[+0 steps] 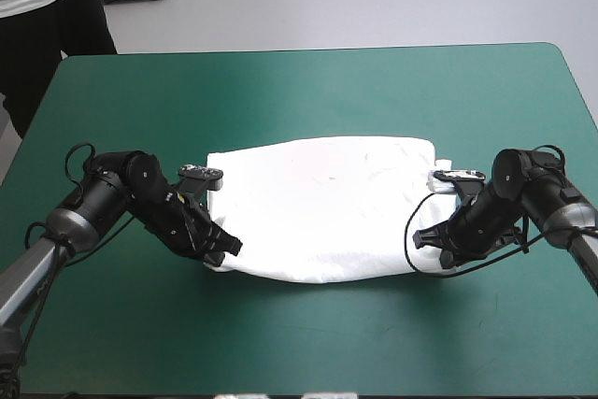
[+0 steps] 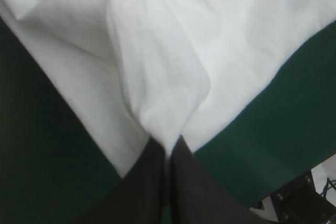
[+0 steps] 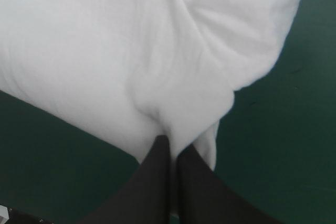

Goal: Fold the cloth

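Observation:
The white T-shirt (image 1: 322, 207) lies as a wide folded band across the middle of the teal-green table (image 1: 308, 91). My left gripper (image 1: 222, 251) is shut on the T-shirt at its near left corner. In the left wrist view the black fingers (image 2: 152, 182) meet in an arch with a ridge of the T-shirt (image 2: 168, 77) pinched at their tips. My right gripper (image 1: 428, 242) is shut on the near right corner. There the fingers (image 3: 194, 187) pinch a fold of the T-shirt (image 3: 131, 51) too. Both held corners are raised about a hand's width off the cover.
A person (image 1: 42, 7) in a white top and black trousers stands at the table's far left corner. Bare teal-green cover (image 1: 308, 343) lies between the T-shirt and the near edge, and also beyond the T-shirt.

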Available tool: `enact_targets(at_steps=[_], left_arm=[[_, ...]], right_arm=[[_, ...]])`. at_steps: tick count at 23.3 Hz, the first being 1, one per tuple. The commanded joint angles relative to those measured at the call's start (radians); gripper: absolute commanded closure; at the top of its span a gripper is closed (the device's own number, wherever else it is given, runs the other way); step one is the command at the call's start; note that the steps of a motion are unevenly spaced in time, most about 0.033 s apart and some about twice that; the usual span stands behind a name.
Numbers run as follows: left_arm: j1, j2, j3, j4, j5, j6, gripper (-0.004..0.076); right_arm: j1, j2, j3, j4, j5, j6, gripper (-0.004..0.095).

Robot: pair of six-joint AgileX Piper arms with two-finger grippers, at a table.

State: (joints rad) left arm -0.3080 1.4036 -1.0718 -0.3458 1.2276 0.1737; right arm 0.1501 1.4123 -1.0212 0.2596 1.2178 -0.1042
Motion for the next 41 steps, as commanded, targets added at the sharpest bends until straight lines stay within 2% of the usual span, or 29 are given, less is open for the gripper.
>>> enact_targets(at_steps=[1, 3, 4, 5, 7, 8, 9, 11, 13, 16, 19, 23, 41], left_arm=[[-0.008, -0.035, 0.014, -0.022, 0.062, -0.002, 0.0733], [-0.008, -0.035, 0.025, -0.007, 0.062, -0.002, 0.0732], [-0.008, -0.035, 0.025, 0.012, 0.062, -0.002, 0.0731], [-0.008, -0.035, 0.025, 0.024, 0.062, -0.002, 0.0722], [-0.008, -0.049, 0.025, 0.035, 0.068, -0.004, 0.0609], [-0.008, -0.051, 0.025, 0.035, 0.068, -0.02, 0.0575], [-0.008, -0.064, 0.025, 0.017, 0.068, -0.02, 0.0491], [-0.008, -0.099, 0.025, -0.011, 0.068, -0.02, 0.0384], [-0.008, -0.142, 0.011, -0.036, 0.066, -0.02, 0.0346], [-0.008, -0.173, -0.087, -0.028, 0.049, -0.02, 0.0346], [-0.008, -0.178, -0.255, -0.026, -0.014, 0.005, 0.0346], [-0.008, -0.178, -0.396, -0.019, -0.118, 0.039, 0.0346], [-0.008, -0.178, -0.422, 0.022, -0.106, 0.031, 0.0346]], right_arm=[[0.001, -0.035, -0.019, 0.007, 0.028, -0.018, 0.0894], [0.001, -0.035, -0.019, 0.012, 0.03, -0.018, 0.0815], [0.001, -0.035, -0.019, 0.014, 0.03, -0.023, 0.0706], [0.001, -0.037, -0.019, 0.014, 0.03, -0.023, 0.0647], [0.001, -0.058, -0.019, 0.014, 0.03, -0.011, 0.0427], [0.001, -0.067, -0.019, 0.01, 0.03, -0.006, 0.0394], [0.001, -0.092, -0.022, -0.005, 0.03, -0.004, 0.0355], [0.001, -0.129, -0.051, -0.052, 0.03, 0.016, 0.0354], [0.001, -0.137, -0.117, -0.141, 0.025, 0.05, 0.0354], [-0.003, -0.118, -0.198, -0.219, -0.023, 0.097, 0.0354], [-0.018, -0.057, -0.285, -0.224, -0.07, 0.104, 0.0354], [-0.04, 0.042, -0.334, -0.212, -0.132, 0.104, 0.0354], [-0.048, 0.341, -0.337, -0.198, -0.173, 0.104, 0.0354]])
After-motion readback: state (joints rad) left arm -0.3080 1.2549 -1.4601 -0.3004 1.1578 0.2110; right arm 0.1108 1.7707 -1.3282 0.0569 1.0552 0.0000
